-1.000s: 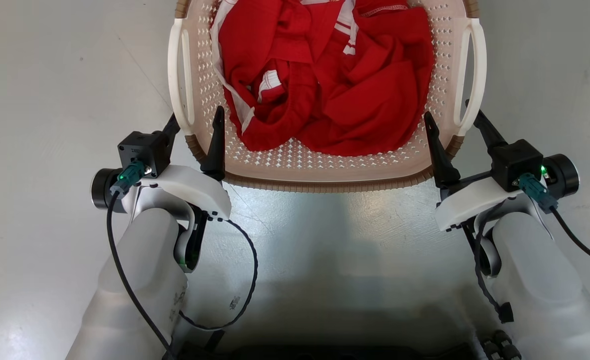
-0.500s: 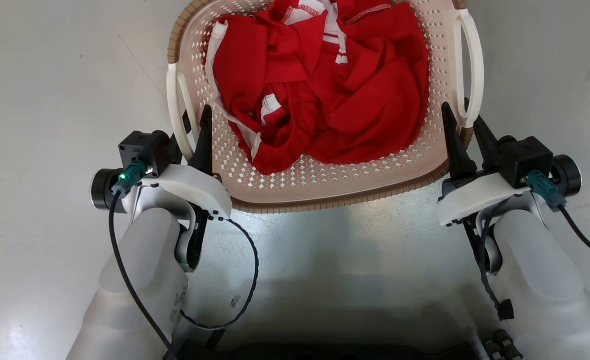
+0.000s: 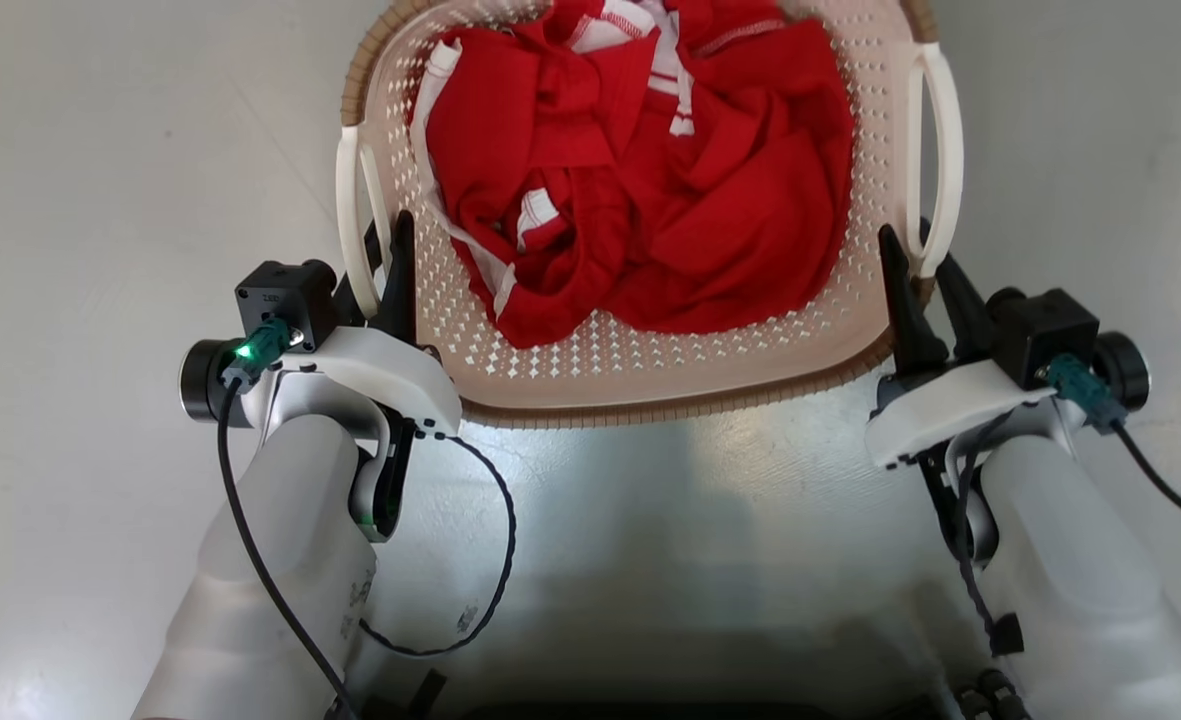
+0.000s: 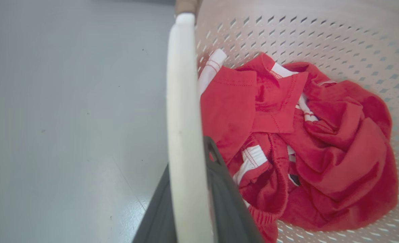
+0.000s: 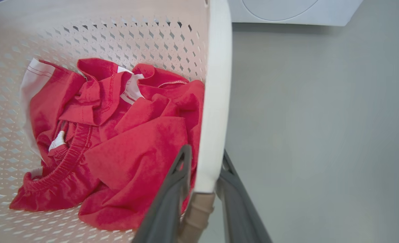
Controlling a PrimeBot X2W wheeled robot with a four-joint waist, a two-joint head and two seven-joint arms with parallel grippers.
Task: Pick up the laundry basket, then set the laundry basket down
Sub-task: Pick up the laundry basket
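The laundry basket (image 3: 650, 408), red clothes (image 3: 670, 190) heaped inside, is over the grey floor (image 3: 100, 200), caught from both sides. The left end effector (image 3: 382, 248) pinches its left handle (image 3: 347, 200); the right end effector (image 3: 912, 250) pinches the right handle (image 3: 955, 160).

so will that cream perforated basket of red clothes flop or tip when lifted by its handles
The cream-white perforated plastic laundry basket looks moulded and rigid, so it probably keeps its shape. The crumpled red clothes seem a light load. The left gripper and right gripper clamp the near ends of its white handles, so the far side may dip.
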